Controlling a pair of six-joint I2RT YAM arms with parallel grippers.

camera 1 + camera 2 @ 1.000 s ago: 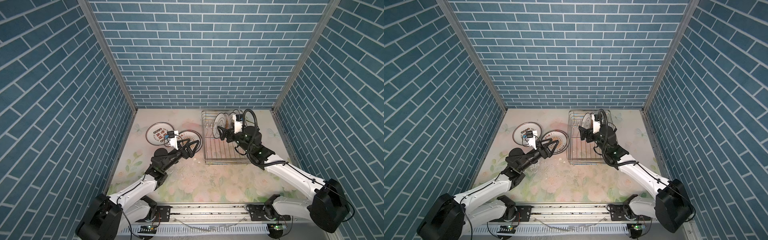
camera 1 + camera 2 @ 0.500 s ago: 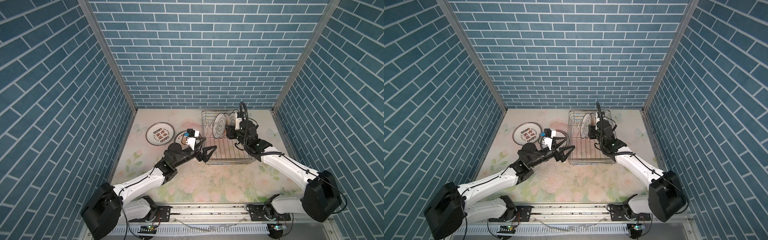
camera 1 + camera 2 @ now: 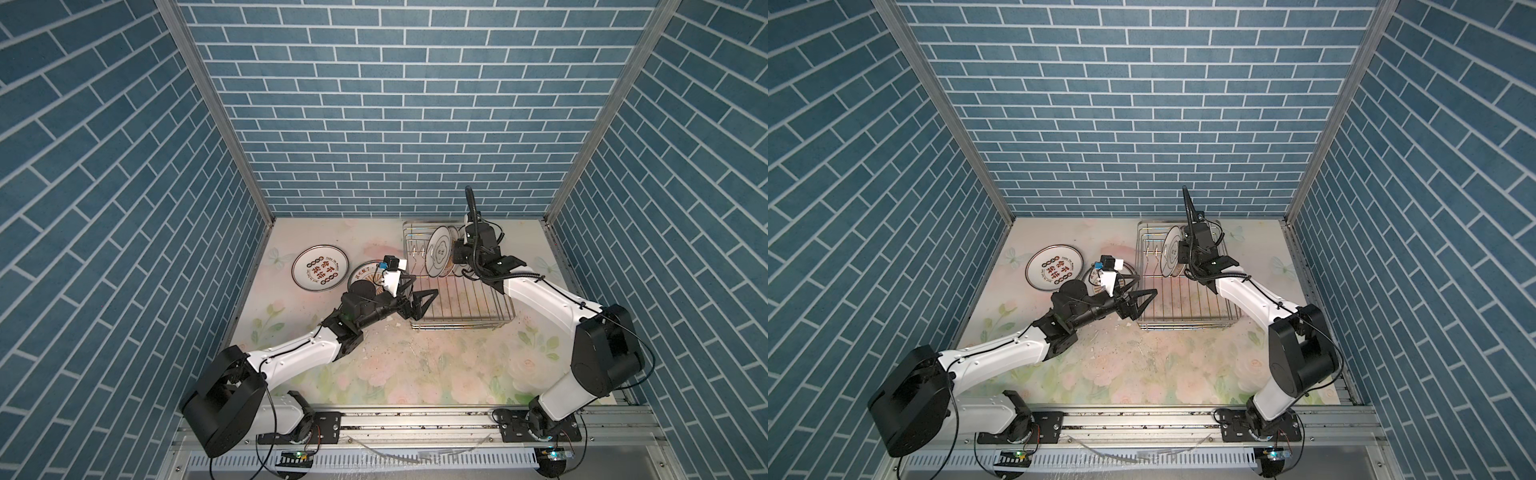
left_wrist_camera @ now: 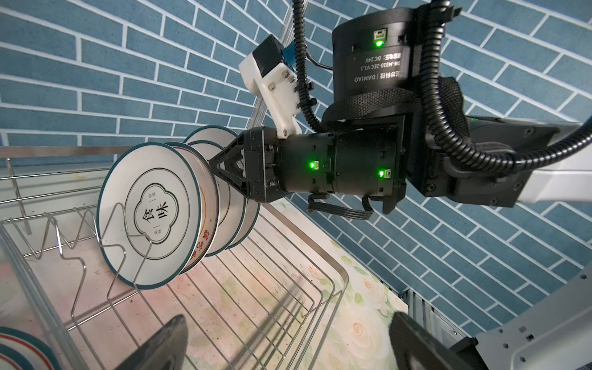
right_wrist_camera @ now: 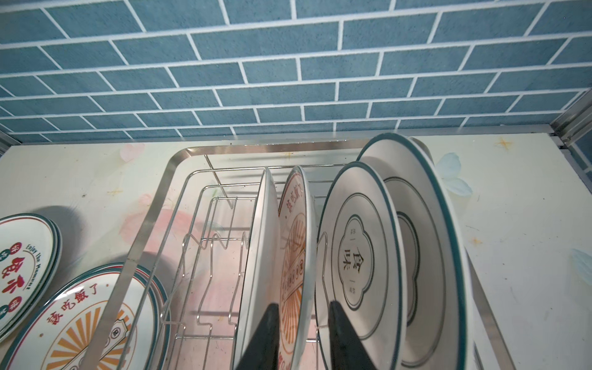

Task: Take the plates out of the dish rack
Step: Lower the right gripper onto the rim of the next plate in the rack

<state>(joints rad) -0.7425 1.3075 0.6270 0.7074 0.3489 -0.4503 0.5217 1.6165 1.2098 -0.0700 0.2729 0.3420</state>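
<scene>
I log the table (image 3: pixel 415 374) with its floral cover; the rack (image 3: pixel 465 326) sits at its back right. Four plates (image 3: pixel 440 253) stand on edge in the rack's far half. Left of the rack, flat on the table, lie a red-character stack (image 3: pixel 319 271) and, just beside the rack, a sunburst stack (image 3: pixel 365 272), partly hidden by the left arm (image 3: pixel 299 361). My left gripper (image 3: pixel 424 284) hovers at the rack's near left corner, jaws spread wide, holding nothing. My right gripper (image 5: pixel 302 304) reaches in among the standing plates; in the right wrist view its fingers (image 5: pixel 346 336) sit one each side of the rim of the sunburst plate (image 5: pixel 296 256), second in the row, close to it. Whether they pinch it I cannot tell.
</scene>
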